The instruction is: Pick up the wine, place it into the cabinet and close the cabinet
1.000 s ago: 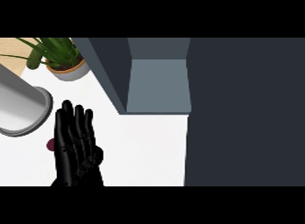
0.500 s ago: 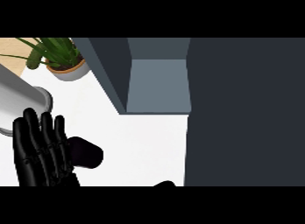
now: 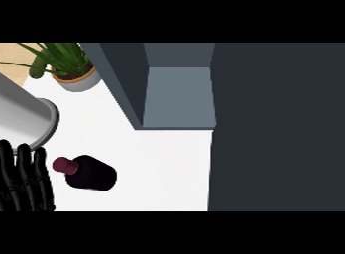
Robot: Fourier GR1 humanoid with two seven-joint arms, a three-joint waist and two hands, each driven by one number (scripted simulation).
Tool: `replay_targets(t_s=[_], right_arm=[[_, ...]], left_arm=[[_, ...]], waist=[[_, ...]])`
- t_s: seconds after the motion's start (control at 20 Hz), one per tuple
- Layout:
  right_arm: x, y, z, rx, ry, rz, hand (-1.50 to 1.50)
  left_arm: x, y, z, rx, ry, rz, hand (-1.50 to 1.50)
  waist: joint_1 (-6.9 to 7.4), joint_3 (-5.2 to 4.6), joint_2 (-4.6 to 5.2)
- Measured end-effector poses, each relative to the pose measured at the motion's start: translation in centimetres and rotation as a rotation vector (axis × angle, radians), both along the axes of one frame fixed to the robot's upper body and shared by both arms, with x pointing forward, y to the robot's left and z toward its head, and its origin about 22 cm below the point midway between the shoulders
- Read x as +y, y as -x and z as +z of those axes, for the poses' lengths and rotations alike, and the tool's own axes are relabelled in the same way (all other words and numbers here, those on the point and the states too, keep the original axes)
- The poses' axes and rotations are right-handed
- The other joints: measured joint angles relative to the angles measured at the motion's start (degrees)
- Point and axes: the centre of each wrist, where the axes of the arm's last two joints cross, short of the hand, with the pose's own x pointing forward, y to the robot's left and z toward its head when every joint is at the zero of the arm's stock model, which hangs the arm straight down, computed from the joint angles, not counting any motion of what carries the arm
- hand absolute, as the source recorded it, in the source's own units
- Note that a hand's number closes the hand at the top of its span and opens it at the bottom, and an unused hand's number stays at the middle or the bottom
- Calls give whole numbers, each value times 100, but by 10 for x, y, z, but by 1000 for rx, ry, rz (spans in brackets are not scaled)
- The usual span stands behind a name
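Wine (image 3: 89, 173) left of cabinet (image 3: 177, 95)

No readable text, label, brand or number anywhere in view

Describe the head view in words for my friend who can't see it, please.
A dark wine bottle with a red cap sits on the white counter beside the robot's open left hand at lower left. Above is an open grey cabinet, its dark door at right; a potted plant and grey cylinder at upper left.
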Motion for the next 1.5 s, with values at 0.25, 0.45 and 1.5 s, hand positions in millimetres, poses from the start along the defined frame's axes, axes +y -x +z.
replay_targets(t_s=[0.25,0.45,1.5], right_arm=[[1,0,0,-1,3,13,-150],[3,0,-2,-4,-1,26,-150],[4,-2,3,4,2,12,-150]], left_arm=[[10,-4,-9,30,-8,30,-150],[15,-2,-18,69,16,18,-150],[50,-13,-69,157,140,43,-150]], waist=[[-48,-7,4],[-62,-11,4],[-26,-28,-4]])
